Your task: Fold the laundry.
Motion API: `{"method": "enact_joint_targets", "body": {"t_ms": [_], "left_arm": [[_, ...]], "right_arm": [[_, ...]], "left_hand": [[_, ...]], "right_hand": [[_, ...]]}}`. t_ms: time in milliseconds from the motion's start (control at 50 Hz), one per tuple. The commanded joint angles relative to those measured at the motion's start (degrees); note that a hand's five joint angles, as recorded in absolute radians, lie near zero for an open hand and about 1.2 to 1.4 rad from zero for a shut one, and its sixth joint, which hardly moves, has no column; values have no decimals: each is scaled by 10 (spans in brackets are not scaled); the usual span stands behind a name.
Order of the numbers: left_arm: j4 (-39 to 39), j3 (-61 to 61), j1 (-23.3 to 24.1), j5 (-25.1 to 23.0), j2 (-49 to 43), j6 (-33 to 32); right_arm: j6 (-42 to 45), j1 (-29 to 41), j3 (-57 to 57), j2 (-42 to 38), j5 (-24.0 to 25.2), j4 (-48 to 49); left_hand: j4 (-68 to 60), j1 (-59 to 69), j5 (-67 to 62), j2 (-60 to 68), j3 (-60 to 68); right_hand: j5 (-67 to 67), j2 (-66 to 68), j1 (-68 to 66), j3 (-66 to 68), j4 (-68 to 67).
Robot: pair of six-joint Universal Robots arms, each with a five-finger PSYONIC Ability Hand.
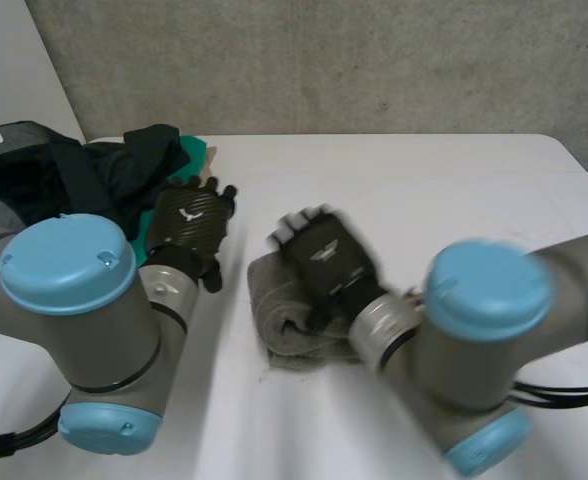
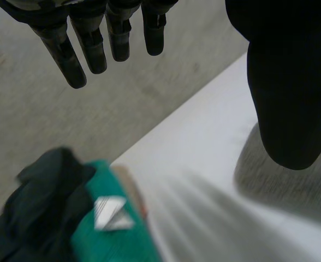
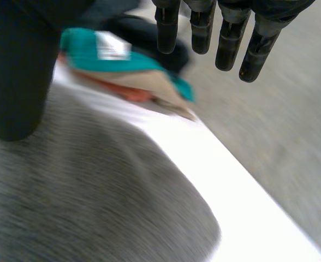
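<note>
Two straight-fingered, empty hands; I worry the right hand (image 1: 326,258), over the folded grey terry towel (image 1: 277,303), drags it undone, left hand (image 1: 189,222) aside.

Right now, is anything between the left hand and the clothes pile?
Nothing visible. The open left hand is right at the edge of the dark garment, with bare white table beside it.
</note>
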State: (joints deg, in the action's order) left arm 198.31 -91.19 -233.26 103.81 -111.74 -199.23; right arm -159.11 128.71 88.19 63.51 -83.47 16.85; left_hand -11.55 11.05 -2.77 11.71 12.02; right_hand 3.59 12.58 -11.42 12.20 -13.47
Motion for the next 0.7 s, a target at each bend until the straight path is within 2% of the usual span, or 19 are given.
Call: {"method": "enact_joint_targets", "body": {"t_ms": [20,60,120,220,300,420,500,700], "left_arm": [[0,40,35,-67,-25,67],[-6,58,35,-83,-53,83],[-21,72,36,-81,-82,86],[-114,109,36,-50,-137,75],[-189,129,36,-18,-159,47],[-194,131,37,-23,-154,35],[-189,136,38,-45,-127,36],[-163,124,14,-185,-13,40]], "right_arm": [[-178,-113,-13,22,20,-121],[-175,-116,-24,5,28,-141],[-158,-119,-49,-31,37,-169],[-151,-123,-82,-82,60,-197],[-138,-124,-105,-106,61,-227],[-103,-126,-97,-95,50,-243],[-108,-137,-63,-59,39,-229],[-202,-188,73,32,44,-128]], "left_hand": [[0,5,12,-1,-5],[-3,8,9,2,-1],[-17,22,-5,15,12],[-20,25,-8,19,16],[-20,25,-8,19,16],[-14,19,-1,12,9],[-9,14,4,7,4],[-7,12,5,5,2]], "right_hand": [[-36,-26,14,-22,35],[-36,-26,14,-22,35],[-36,-26,14,-22,35],[-36,-26,14,-22,35],[-27,-17,5,-13,25],[5,15,-27,19,-7],[-28,-18,6,-14,27],[-36,-26,14,-22,35]]}}
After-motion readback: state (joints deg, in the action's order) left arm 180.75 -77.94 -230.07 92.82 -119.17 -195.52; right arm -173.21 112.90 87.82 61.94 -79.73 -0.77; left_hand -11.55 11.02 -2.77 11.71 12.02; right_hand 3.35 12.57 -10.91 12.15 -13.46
